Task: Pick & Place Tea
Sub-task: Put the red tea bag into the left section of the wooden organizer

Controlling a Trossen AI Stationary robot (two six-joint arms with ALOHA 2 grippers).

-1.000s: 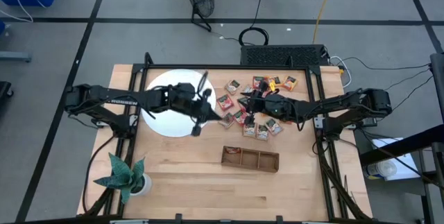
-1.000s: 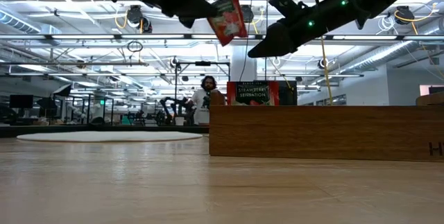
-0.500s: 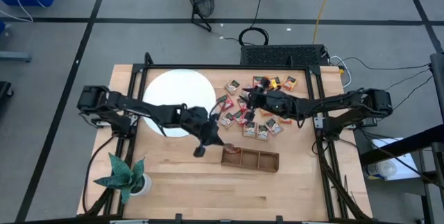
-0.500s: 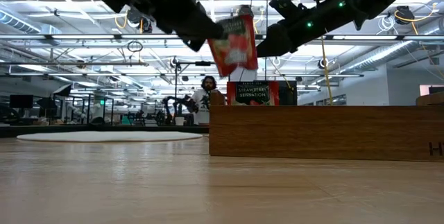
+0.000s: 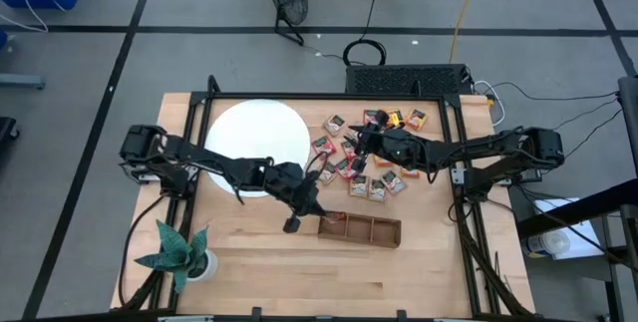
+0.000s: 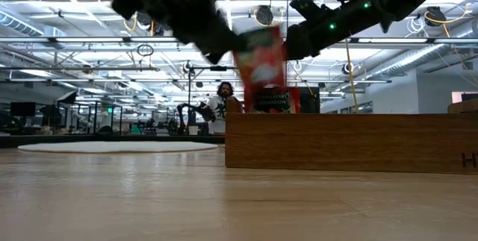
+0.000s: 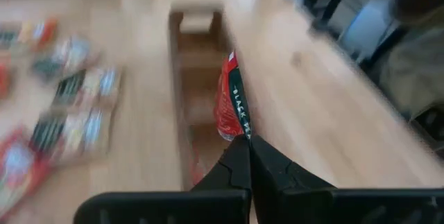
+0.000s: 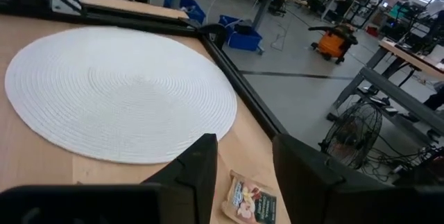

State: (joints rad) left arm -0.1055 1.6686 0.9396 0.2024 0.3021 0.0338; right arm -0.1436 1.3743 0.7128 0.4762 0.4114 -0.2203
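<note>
My left gripper (image 7: 244, 141) is shut on a red tea sachet (image 7: 231, 102) over the left end of the brown wooden three-compartment tray (image 5: 361, 228). In the low view the sachet (image 6: 261, 60) hangs in the air above the tray's left end. More tea sachets (image 5: 374, 158), red, green and orange, lie flat in a loose pile on the table's far right part. Above that pile my right gripper (image 8: 243, 168) is open. One sachet (image 8: 250, 200) lies on the wood below its fingers. My left gripper pinches the red sachet by its near edge (image 7: 239, 132) between the tips of its two shut fingers. The fingers slant down from the table's left side. The sachet sticks out past the fingertips, edge-on, and hangs clear above the tray's left compartment (image 7: 198, 78).
A white round disc (image 5: 249, 128) lies at the far left of the table. A potted plant (image 5: 179, 252) stands at the near left corner. Bare wood lies between the tray and the near edge. A person (image 6: 218, 107) stands far off in the room.
My left gripper, shut on the red sachet all along, has swung from over the white disc toward the table's near edge and right, sinking down to the tray's left end. The sachet has come lower and closer in the low view.
</note>
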